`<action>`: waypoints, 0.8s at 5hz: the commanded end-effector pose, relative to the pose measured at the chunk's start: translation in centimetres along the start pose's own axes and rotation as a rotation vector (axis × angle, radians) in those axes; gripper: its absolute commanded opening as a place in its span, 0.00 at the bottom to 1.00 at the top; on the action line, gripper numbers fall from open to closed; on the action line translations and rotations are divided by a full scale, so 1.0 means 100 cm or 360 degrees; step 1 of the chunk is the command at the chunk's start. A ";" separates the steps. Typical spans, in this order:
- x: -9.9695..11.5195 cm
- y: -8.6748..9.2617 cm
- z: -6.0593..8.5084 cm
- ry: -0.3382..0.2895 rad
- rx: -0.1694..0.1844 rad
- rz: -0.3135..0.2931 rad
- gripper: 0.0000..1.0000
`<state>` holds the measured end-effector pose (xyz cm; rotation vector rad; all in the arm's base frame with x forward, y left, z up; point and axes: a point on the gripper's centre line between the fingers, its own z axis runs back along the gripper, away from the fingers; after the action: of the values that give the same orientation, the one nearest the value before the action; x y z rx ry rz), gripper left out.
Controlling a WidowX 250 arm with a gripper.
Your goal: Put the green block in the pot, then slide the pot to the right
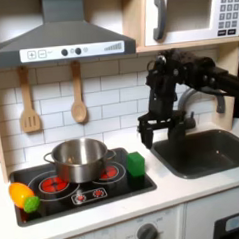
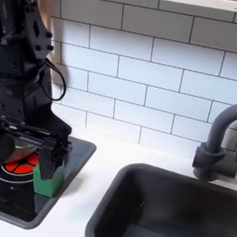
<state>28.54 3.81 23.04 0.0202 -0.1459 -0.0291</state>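
In the first exterior view, the end effector [image 1: 152, 129] is hanging open and empty above and to one side of the green block [image 1: 137, 164], which is sitting on the stove's edge toward the first exterior view's right, just beside the pot [image 1: 80, 159] on its burner. In the second exterior view, the end effector [image 2: 40, 146] is spreading its fingers off to one side of the green block [image 2: 47, 177]. The pick-up step looks barely begun; next it should be lowering, straddling the block and closing.

pot [image 1: 80, 159] crowding green block [image 1: 137, 163], sink [image 1: 209, 151] side open
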 end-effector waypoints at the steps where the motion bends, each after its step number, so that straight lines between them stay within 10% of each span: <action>1: 0.017 0.006 -0.009 0.0004 0.0004 0.0031 1.00; 4: 0.040 0.016 -0.027 0.0041 0.0017 0.0071 1.00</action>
<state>32.95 5.16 20.97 0.0287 -0.1229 0.0120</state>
